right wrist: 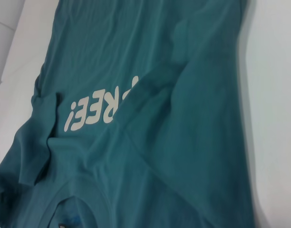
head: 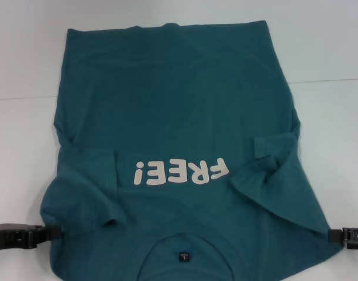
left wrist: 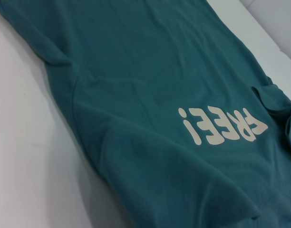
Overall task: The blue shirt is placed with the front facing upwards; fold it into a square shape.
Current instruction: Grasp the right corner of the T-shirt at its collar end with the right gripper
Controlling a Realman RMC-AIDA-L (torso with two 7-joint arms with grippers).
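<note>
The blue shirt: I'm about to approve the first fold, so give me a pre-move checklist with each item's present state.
1. Front up: ok, the "FREE!" lettering on the blue shirt shows.
2. Both sleeves folded inward over the body: ok, though bunched, left sleeve and right sleeve.
3. Body flat: ok, only mild wrinkles.
4. Left gripper at the shoulder edge: ok.
5. Right gripper at the opposite shoulder edge: ok.
6. Cloth actually pinched: cannot tell.

The blue shirt [head: 179, 105] is soft, matt knitted cloth with gentle creases, its pale lettering [head: 182, 172] a smoother flat print, lying on a smooth white table [head: 27, 134] with a faint sheen, while both grippers look like matt black plastic.
</note>
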